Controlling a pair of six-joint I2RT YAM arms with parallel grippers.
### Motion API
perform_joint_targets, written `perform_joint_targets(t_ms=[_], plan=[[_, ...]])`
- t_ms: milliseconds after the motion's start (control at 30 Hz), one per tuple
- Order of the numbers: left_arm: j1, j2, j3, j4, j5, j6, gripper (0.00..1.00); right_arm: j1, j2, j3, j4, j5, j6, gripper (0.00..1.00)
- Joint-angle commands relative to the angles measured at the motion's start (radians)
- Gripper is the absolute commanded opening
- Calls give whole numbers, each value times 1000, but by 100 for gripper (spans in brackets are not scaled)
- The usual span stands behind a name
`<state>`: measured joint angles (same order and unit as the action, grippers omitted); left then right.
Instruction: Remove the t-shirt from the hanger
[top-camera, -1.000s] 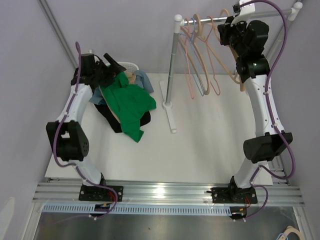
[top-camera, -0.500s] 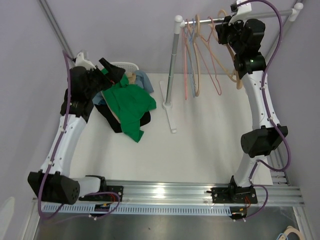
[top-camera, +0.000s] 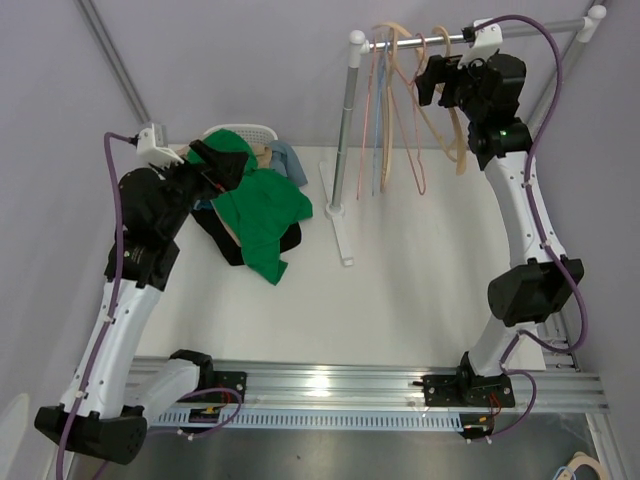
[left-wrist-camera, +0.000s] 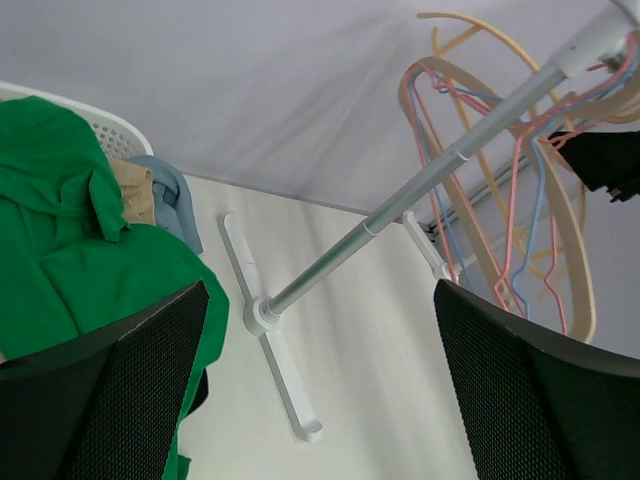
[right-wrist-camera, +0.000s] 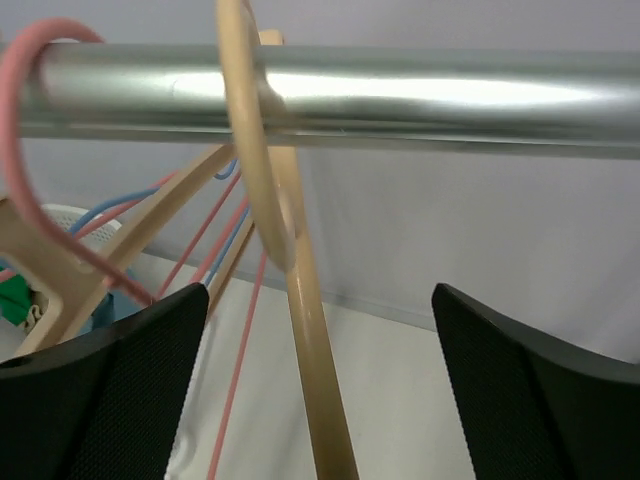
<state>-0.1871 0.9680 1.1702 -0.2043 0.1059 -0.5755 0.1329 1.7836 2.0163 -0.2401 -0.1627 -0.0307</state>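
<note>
The green t-shirt (top-camera: 262, 205) (left-wrist-camera: 60, 240) lies crumpled on a pile of clothes at the left of the table, off any hanger. My left gripper (top-camera: 222, 160) (left-wrist-camera: 320, 400) hangs open above the pile's far edge, with nothing between its fingers. Several bare hangers (top-camera: 400, 110) hang from the metal rail (top-camera: 420, 40) (right-wrist-camera: 400, 95). My right gripper (top-camera: 432, 80) (right-wrist-camera: 320, 390) is open just below the rail. A wooden hanger (top-camera: 455, 130) (right-wrist-camera: 310, 340) hooked on the rail hangs down between the jaws and touches neither one.
A white basket (top-camera: 255, 130) stands behind the clothes pile, which also holds black (top-camera: 225, 245) and blue (top-camera: 290, 165) garments. The rack's upright post (top-camera: 343, 130) and its white foot (top-camera: 340, 225) stand mid-table. Grey walls close in at the back.
My right gripper has opened and let go of the wooden hanger, which now hangs on the rail. The left arm has risen above the clothes pile, still open.
</note>
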Motion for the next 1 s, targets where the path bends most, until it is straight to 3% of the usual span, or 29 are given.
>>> perform_joint_targets(t_ms=[0,200,333,433,600,700,767,967], plan=[[-18,-57,6,11,-17,37,100,-7,-146,6,-26,70,-17,100],[-26,-127,-20,16,54,62,99,-1,-344,-137,-60,296,-9,100],[-31,-196,-56,39,141,51,100,0,-563,-298,-109,530,76,100],[-51,-264,-98,54,190,40,99,17,-717,-494,-149,542,187,99],[-83,-377,-177,63,193,48,100,45,-894,-857,-85,347,380,99],[-84,-443,-242,71,186,46,99,63,-978,-959,-53,293,497,99],[-84,-468,-279,65,192,42,100,79,-1013,-1018,-60,337,573,99],[-84,-503,-439,72,250,2,99,88,-1135,-1100,-183,419,588,99]])
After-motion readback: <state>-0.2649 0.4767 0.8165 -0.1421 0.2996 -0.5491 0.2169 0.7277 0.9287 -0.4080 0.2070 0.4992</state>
